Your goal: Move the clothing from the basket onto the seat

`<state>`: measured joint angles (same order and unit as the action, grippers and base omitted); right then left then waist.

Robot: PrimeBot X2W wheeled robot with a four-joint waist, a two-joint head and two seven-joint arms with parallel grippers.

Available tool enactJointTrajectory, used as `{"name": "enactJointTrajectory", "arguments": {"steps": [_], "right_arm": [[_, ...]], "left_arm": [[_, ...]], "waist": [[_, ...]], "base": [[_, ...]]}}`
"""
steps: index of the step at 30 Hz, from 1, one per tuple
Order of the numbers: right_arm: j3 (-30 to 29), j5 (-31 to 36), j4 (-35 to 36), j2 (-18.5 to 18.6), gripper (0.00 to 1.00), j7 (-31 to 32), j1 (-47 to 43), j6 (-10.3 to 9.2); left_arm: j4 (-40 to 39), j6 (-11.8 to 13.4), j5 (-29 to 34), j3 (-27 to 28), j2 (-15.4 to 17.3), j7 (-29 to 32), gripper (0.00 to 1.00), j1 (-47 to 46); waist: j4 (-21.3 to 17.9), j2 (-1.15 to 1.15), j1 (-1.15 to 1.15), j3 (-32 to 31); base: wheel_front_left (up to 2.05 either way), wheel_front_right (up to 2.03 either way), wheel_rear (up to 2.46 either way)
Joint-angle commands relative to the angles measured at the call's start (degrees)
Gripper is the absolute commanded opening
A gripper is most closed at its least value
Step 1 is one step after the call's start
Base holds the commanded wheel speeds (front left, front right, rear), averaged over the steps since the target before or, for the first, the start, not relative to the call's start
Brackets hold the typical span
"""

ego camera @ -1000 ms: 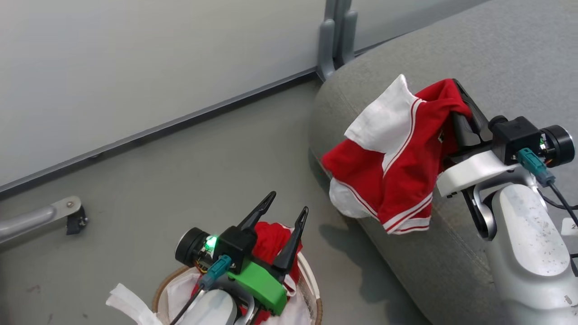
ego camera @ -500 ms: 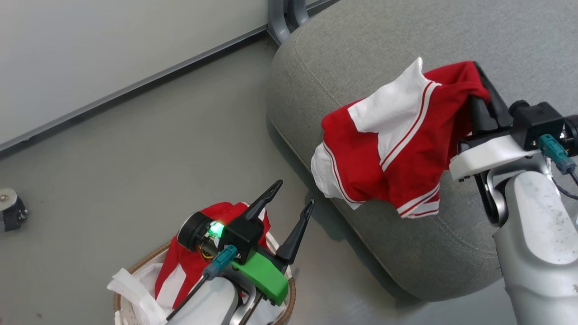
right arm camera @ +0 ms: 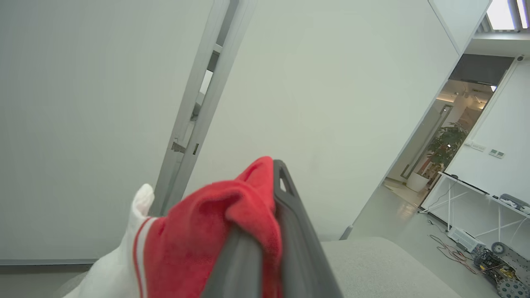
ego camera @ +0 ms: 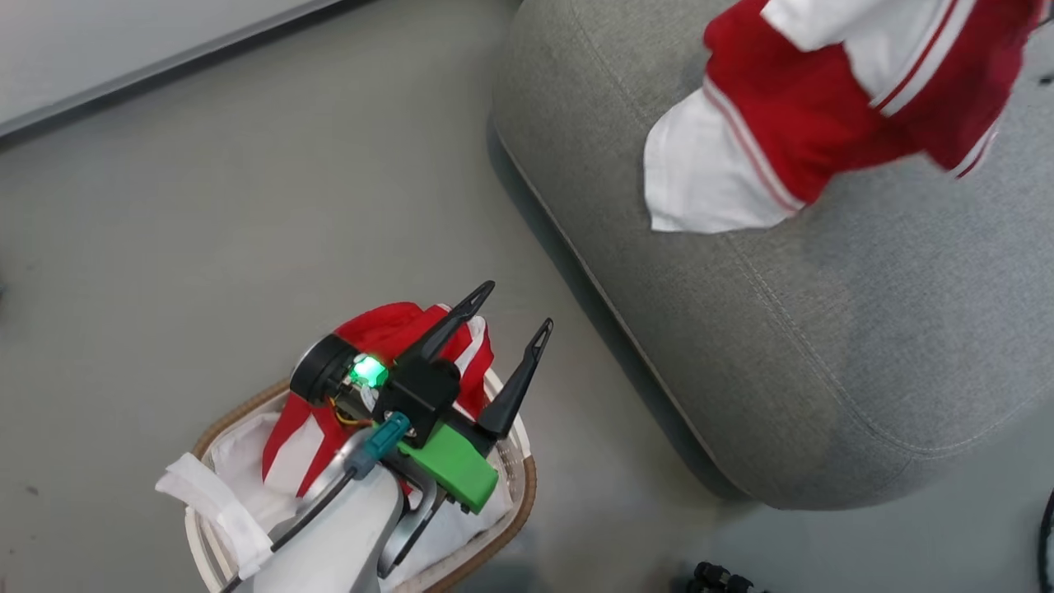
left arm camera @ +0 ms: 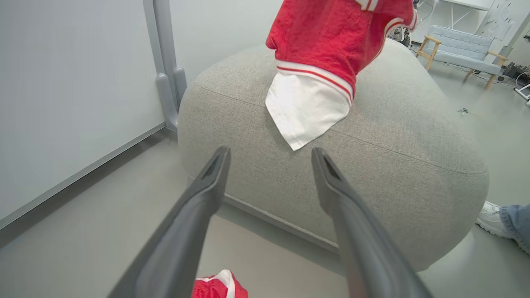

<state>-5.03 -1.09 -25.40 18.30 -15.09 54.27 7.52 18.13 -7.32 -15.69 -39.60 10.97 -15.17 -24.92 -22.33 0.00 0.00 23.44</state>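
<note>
Garment farther over seat | right jaws clamped on it | left jaws apart above basket | shoe beside seat

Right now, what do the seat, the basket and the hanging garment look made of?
The seat: matte grey woven upholstery; weave and stitched seams show. The basket: probably off-white plastic, perforated wall; brown woven rim, perhaps rattan. The hanging garment: red-and-white knit, likely synthetic; fine mesh texture in the left wrist view.

Smooth grey floor, pale partition walls, a light-blue wooden-legged bench far off.
</note>
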Motion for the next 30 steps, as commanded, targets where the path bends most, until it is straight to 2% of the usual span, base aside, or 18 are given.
{"name": "enactJointTrajectory", "arguments": {"steps": [1,4,8,13,16,21,30], "right_arm": [[-0.3,-0.6,-1.3,1.6,0.0,-0.1,2.8,-0.05],[-0.3,-1.0,-4.2,5.1,0.0,-0.1,8.5,-0.05],[-0.6,-0.9,-8.5,7.6,0.0,-0.1,13.6,-0.05],[-2.5,0.2,-14.0,7.2,0.0,-0.1,16.7,-0.05],[-4.9,1.6,-16.3,5.7,0.0,-0.1,16.8,-0.05],[-8.8,3.8,-19.1,0.9,0.0,-0.1,13.0,-0.05],[-9.6,6.6,-21.1,-4.5,0.0,-0.1,6.9,-0.05]], "left_arm": [[-0.3,-0.2,0.7,0.2,0.9,0.0,1.0,-1.3],[-0.8,-0.2,1.1,0.2,1.6,0.0,1.0,-2.6],[-1.5,-0.2,2.0,0.2,2.5,0.4,1.0,-4.4],[-3.1,0.4,3.3,0.2,3.8,1.8,1.0,-6.8],[-4.2,0.7,3.8,0.1,4.1,2.6,1.0,-7.7],[-5.7,1.4,3.8,0.3,4.5,3.5,1.0,-8.6],[-6.8,2.0,3.3,0.7,5.8,3.9,1.0,-8.4]], "waist": [[2.1,0.0,0.0,4.5],[2.7,0.0,0.0,7.1],[3.4,0.0,0.0,10.6],[4.0,0.0,0.0,15.0],[4.3,0.0,0.0,17.2],[4.6,0.0,0.0,20.3],[4.2,0.0,0.0,21.5]], "base": [[0.0,0.0,0.0],[0.0,0.0,0.0],[0.0,0.0,0.0],[0.0,0.0,0.0],[0.0,0.0,0.0],[0.0,0.0,0.0],[0.0,0.0,0.0]]}}
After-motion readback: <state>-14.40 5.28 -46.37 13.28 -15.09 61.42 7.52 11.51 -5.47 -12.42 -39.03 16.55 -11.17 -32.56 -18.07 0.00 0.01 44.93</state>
